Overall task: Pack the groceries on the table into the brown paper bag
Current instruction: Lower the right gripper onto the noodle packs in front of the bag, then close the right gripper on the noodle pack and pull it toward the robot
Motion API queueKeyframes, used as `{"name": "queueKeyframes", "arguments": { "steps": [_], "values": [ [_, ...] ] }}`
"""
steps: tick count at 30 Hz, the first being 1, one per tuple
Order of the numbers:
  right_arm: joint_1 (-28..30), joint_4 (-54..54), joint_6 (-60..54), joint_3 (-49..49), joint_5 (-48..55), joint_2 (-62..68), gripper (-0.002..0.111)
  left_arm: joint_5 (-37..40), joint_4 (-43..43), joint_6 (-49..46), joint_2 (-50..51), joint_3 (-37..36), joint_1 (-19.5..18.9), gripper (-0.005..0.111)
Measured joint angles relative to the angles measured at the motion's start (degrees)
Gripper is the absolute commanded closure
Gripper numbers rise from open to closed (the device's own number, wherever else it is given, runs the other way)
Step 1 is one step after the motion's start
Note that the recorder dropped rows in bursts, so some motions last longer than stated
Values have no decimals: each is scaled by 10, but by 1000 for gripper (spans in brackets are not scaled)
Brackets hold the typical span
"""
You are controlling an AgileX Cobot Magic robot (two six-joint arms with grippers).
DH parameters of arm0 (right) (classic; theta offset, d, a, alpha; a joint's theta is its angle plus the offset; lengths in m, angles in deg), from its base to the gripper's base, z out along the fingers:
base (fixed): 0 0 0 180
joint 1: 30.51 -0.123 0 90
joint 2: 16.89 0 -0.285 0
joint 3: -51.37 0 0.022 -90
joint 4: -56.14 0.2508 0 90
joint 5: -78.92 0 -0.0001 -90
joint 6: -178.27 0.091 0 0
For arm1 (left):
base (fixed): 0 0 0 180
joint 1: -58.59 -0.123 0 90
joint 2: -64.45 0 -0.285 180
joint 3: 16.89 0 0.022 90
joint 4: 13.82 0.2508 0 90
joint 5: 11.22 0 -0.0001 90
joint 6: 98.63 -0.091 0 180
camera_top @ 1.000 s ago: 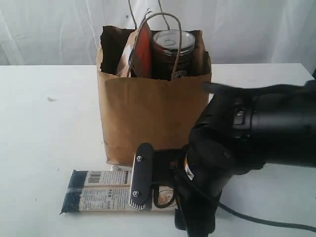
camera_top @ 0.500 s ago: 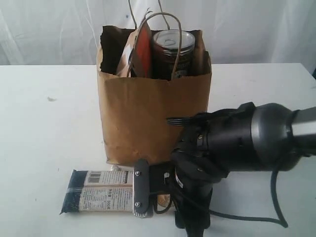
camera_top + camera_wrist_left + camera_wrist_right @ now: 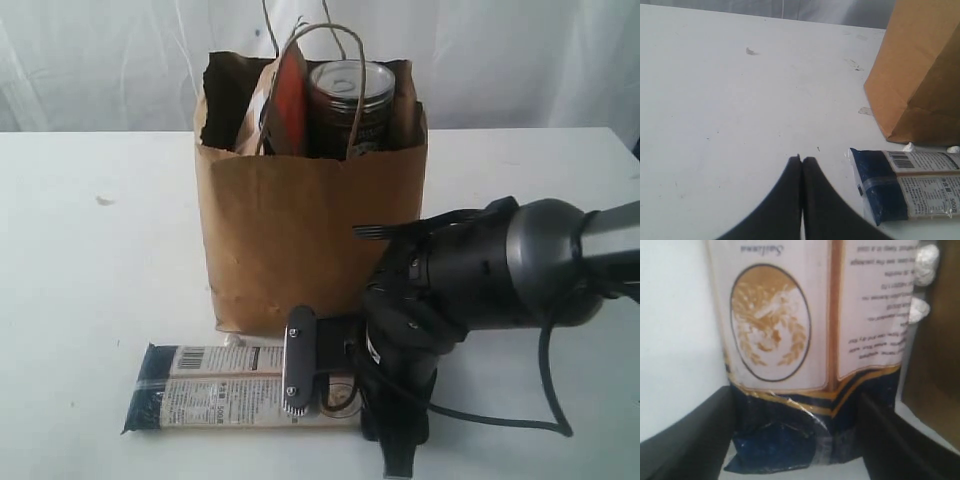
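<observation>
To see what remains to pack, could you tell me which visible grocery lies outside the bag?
The long dark-blue packet, lying flat on the table before the brown paper bag; the dark can and the orange-striped pouch stand inside it.

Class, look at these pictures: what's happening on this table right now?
A two-armed robot is packing groceries into the brown paper bag, which stands on the white table. A dark can and a brown pouch with an orange strip poke out of its top. The long dark-blue packet lies flat in front of the bag. The right claw is down at one end of it, jaws open on either side. The left claw is shut and holds nothing.
</observation>
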Motion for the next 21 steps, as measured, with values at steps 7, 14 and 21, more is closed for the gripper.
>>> {"name": "queueKeyframes", "arguments": {
  "steps": [7,14,21],
  "values": [
    [2,33,-1,-3,8,7,95,0,0,0,0,0,0,107],
    [5,101,-1,-7,31,6,108,0,0,0,0,0,0,107],
    [2,194,-30,-13,111,4,108,0,0,0,0,0,0,107]
  ]
}}
